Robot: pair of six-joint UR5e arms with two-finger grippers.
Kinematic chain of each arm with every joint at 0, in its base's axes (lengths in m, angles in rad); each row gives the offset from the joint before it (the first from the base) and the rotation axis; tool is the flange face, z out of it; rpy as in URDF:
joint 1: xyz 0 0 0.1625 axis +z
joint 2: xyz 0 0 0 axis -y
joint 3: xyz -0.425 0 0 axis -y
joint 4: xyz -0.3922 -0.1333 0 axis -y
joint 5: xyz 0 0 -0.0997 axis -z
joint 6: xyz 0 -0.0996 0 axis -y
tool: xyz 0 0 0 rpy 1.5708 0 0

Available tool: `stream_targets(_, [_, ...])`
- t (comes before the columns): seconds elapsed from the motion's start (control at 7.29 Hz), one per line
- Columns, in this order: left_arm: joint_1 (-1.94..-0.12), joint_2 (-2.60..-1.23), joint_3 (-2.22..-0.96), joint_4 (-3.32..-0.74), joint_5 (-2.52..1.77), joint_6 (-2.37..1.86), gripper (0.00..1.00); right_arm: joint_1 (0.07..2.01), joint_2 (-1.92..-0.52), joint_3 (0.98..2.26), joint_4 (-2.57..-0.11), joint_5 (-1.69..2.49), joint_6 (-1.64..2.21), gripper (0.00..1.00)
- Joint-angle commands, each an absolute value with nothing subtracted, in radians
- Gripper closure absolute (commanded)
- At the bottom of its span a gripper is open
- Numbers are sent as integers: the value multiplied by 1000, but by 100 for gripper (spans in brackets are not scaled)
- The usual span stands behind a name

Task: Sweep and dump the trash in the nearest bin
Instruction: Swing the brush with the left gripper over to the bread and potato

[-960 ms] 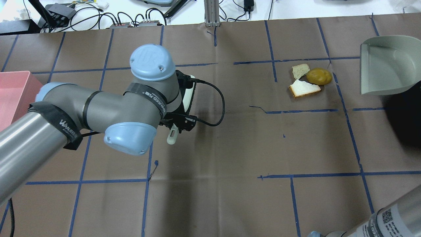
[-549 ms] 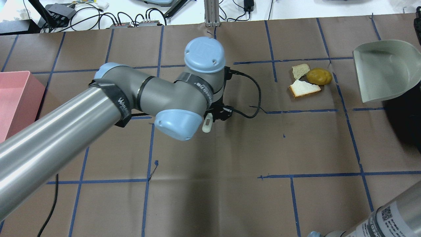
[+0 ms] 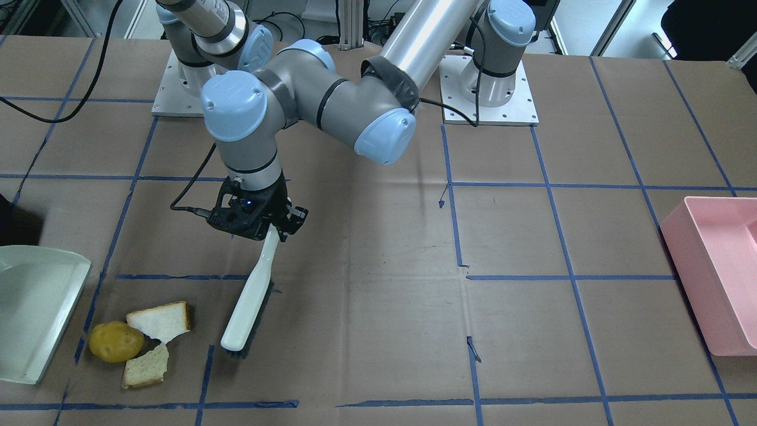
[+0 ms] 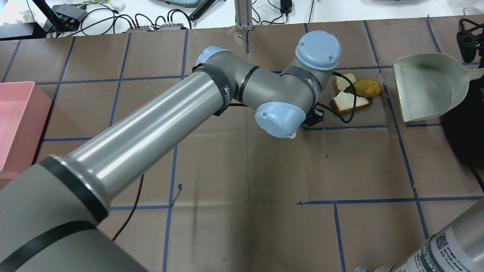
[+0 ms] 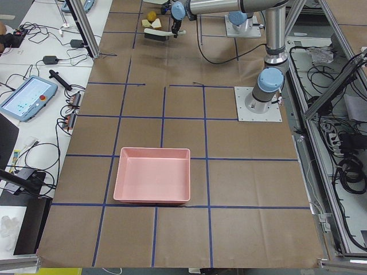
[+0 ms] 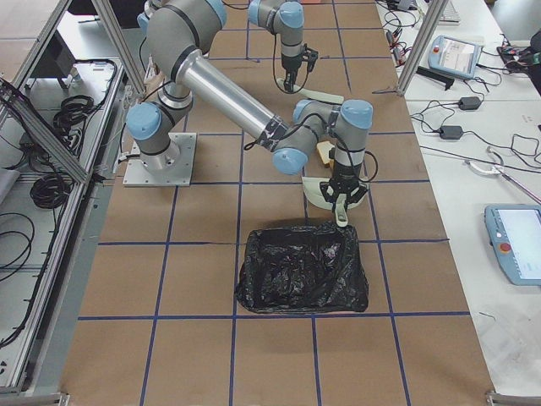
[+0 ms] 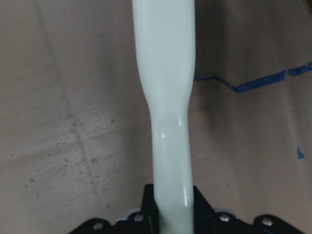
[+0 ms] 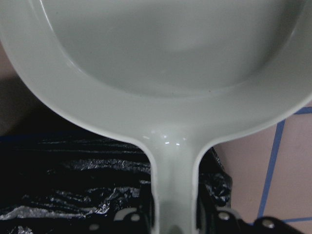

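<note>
Brown paper table, brush set beside the scraps

Brown paper with blue tape lines covers the table. Low on the left of the front view lies the trash: a yellow-brown potato (image 3: 116, 341) with one bread piece (image 3: 159, 321) above it and a second piece (image 3: 146, 367) below, all three huddled close together. The left gripper (image 3: 271, 229) sits just up and right of them, its fingers pinched on the handle of a white brush (image 3: 248, 299). The brush slants down to the lower left, and its head ends just right of the bread without touching it. I cannot tell whether the bristles meet the paper.

At the left edge of that view is a pale green dustpan (image 3: 35, 307), its open mouth turned towards the potato, near it but apart. The right wrist view shows the right gripper (image 8: 173, 217) clamped around the pan's handle, with a black bag bin (image 6: 303, 269) under it. A pink bin (image 3: 715, 272) stands well apart at the right edge of the front view
</note>
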State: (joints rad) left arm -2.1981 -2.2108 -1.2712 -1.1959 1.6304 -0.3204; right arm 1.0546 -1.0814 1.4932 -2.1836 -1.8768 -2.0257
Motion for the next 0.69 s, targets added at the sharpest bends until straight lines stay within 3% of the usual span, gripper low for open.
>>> stream_targets(0.0, [-2238, -2374, -1033, -1284, 1634, -389, 100, 1058, -1042, 1490, -2214, -1862, -2028, 100])
stream_targets(0.55, [-2260, -2519, -796, -1448, 1673, -432, 100, 1086, -1025, 1489, -2224, -1822, -2086, 100])
